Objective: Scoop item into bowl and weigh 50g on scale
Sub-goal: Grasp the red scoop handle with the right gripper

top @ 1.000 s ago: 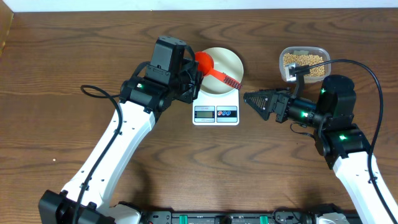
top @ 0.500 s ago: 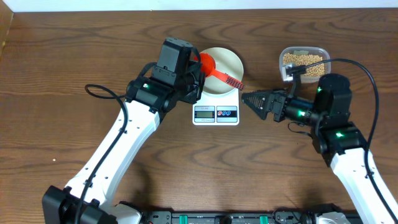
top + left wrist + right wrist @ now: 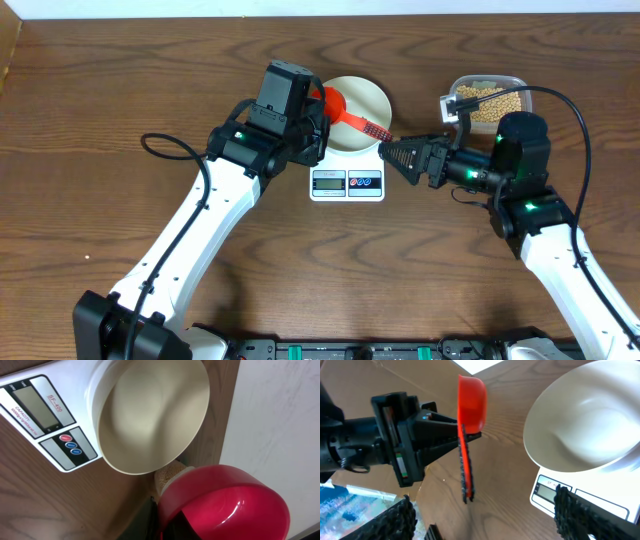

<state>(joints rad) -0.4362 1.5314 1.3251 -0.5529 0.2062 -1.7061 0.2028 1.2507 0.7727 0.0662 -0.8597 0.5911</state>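
Scoop (image 3: pixel 352 118) clamped in left hand (image 3: pixel 318 112) by empty bowl (image 3: pixel 372 98) on scale (image 3: pixel 347 183); handle presented toward right hand (image 3: pixel 390 155), fingers (image 3: pixel 395 519) apart, presumably for handover.

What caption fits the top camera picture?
Left gripper holds a red plastic scoop by the empty round white bowl on the flat white scale.

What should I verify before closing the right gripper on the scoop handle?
1. Left gripper clamped on the red scoop: ok.
2. Right gripper open wide: ok.
3. Handle fully between the right fingers: cannot tell; the depth is unclear.
4. White bowl seated on the scale: ok; the bowl is empty.
5. Scale display zeroed: cannot tell; the digits are unreadable.
6. Beans available in the clear tub: ok.
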